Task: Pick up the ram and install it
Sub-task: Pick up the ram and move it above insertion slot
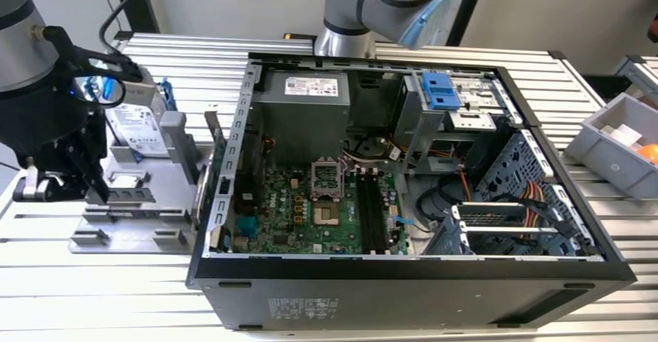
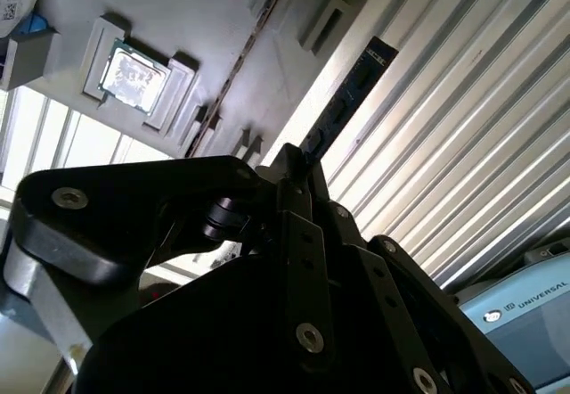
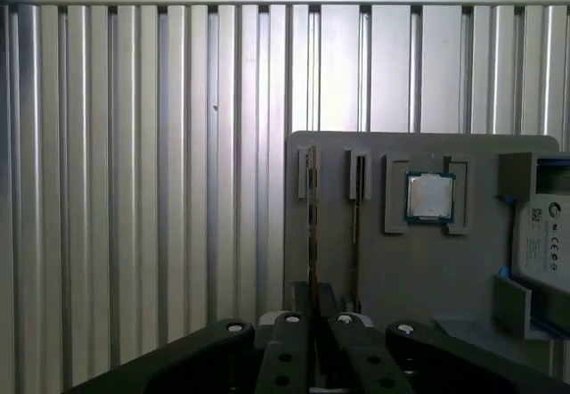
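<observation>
The jaws are closed on the ram. In the first wrist view the gripper (image 3: 312, 312) sits at one end of the ram (image 3: 312, 225). The ram is held in the fingers above the grey holder plate (image 3: 419, 269), in line with the gripper. A second stick (image 3: 357, 202) stands just beside the ram, followed by the square processor chip (image 3: 430, 196) in its recess and then the hard drive (image 3: 543, 238).

In the exterior view the gripper and plate are at the exterior view's left, on the ribbed metal table (image 1: 514, 65). The open computer case (image 1: 411, 284) occupies the centre, right beside the plate. Its motherboard (image 1: 293, 215) lies flat inside, carrying long black slots (image 1: 370, 211). A grey bin (image 1: 606, 145) stands at the exterior view's right.
</observation>
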Tool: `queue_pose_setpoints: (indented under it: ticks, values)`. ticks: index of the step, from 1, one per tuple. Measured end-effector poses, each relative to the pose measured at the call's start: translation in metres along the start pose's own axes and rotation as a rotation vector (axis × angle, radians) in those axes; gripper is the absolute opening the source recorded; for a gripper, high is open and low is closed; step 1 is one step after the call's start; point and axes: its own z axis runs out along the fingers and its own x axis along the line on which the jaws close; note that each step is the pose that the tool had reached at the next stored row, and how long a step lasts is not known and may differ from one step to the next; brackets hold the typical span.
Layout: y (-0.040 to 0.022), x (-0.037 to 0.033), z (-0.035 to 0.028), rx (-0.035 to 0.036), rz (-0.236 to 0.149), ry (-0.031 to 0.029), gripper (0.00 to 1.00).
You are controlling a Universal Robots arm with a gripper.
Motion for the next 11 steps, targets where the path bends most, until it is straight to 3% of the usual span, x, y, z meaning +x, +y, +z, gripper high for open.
queue_pose_setpoints:
  ticks: [6,7,11]
  values:
    - [0.0003,0.0001,-0.0078,-0.0001,0.0,0.0001,0.0]
    - [0.0005,0.0003,-0.0162,-0.0001,0.0,0.0001,0.0]
    - [0.0006,0.0005,-0.0213,0.0,0.0,0.0,0.0]
